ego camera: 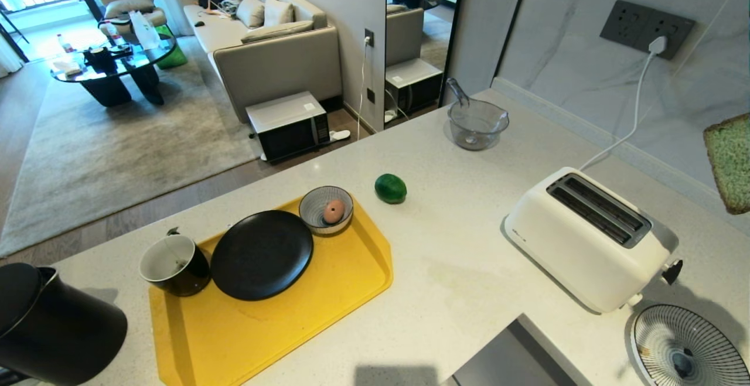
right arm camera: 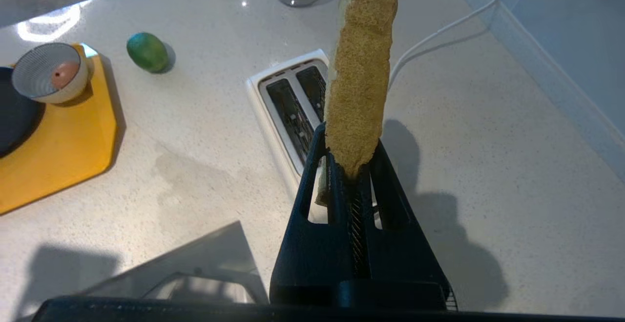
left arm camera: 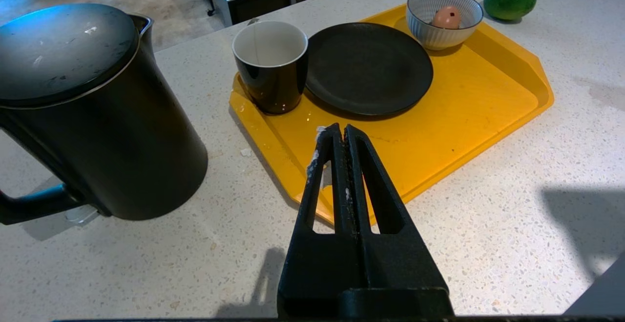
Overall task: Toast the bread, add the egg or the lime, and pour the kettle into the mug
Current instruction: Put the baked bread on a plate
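Hovering high at the counter's [ego camera: 469,269] near edge, left gripper [left arm camera: 341,134] pressed closed, holding nothing. Kettle [ego camera: 50,324] stands at the near left corner, lid on. Just beyond it the yellow tray [ego camera: 351,280] carries the mug [ego camera: 174,265], a black plate [ego camera: 261,254] and a striped bowl [ego camera: 326,209] with an egg [ego camera: 333,211] inside. Lime [ego camera: 391,188] lies on the counter past the tray's far corner. Right side — white toaster [ego camera: 586,239], both slots bare. Right gripper [right arm camera: 352,163] clamped on the bread [right arm camera: 360,68], slice held edge-on in the air above the toaster.
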